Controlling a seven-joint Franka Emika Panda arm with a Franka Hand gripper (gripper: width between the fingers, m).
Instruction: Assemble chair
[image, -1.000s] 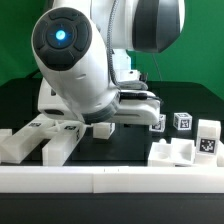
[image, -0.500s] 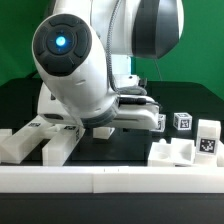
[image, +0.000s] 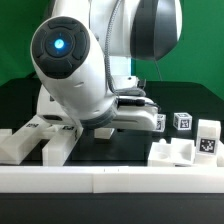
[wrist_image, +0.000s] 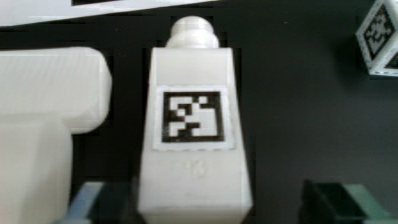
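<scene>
In the wrist view the pincer (wrist_image: 224, 202) slants over a long piece (wrist_image: 196, 120) of the chair, which lies flat on the black table (wrist_image: 294, 110) and runs lengthwise away from the pincer. Its narrower peg end is farthest from the fingers, and a black-and-white tag faces up at its middle. The two fingers (wrist_image: 349, 200) stand spread, one on each side of the near end of this piece. A strip of table shows between the darker finger and the piece's edge, so the jaws are apart and pinch nothing. Beyond the paler finger, just beside the long piece, lies a broad white block (wrist_image: 45, 95) with rounded corners. Beyond the darker finger, well apart from the long piece, the corner of a tagged cube (wrist_image: 377, 40) shows at the frame's edge. In the exterior view the arm (image: 75, 70) fills the middle and its bulk hides the fingertips, which are low over the table. More loose chair parts sit around the pincer — slotted blocks (image: 35, 140) to the exterior view's left, and to its right a small cube (image: 182, 121), a taller tagged block (image: 207, 138) and a low notched piece (image: 165, 152). A long white rail (image: 110, 180) runs across the front, between the pincer and the camera.
</scene>
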